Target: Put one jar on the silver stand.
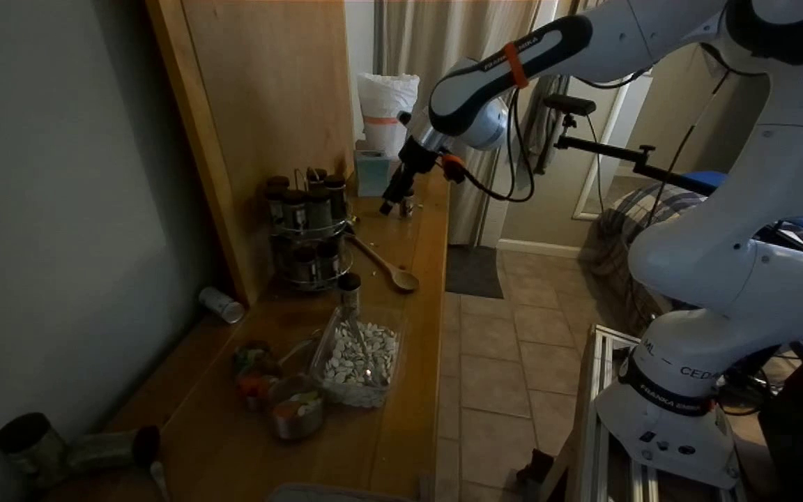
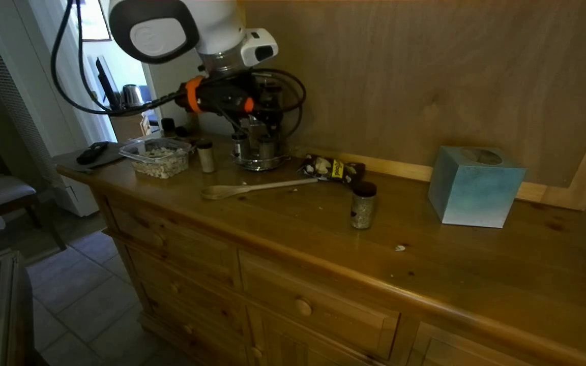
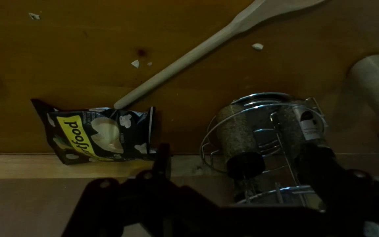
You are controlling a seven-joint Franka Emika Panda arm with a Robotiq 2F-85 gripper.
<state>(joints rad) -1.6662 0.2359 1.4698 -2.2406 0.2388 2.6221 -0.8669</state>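
The silver stand (image 1: 312, 284) is a two-tier wire rack on the wooden dresser; several dark-lidded jars (image 1: 318, 209) stand in it. It also shows in an exterior view (image 2: 258, 165) and the wrist view (image 3: 264, 105). A loose jar with a dark lid (image 2: 363, 206) stands upright near the dresser's front; it also shows in an exterior view (image 1: 407, 204). Another loose jar (image 2: 205, 157) stands between the stand and the seed container; the wrist view shows it at the right (image 3: 377, 82). My gripper (image 3: 237, 154) is open and empty, its fingers framing the stand in the wrist view.
A wooden spoon (image 2: 260, 187) and a black snack bag (image 2: 331, 168) lie near the stand. A tissue box (image 2: 476, 190) is farther along. A clear container (image 1: 389, 394) of seeds and metal cups (image 1: 297, 411) stand opposite. A wooden panel (image 2: 400, 91) rises behind.
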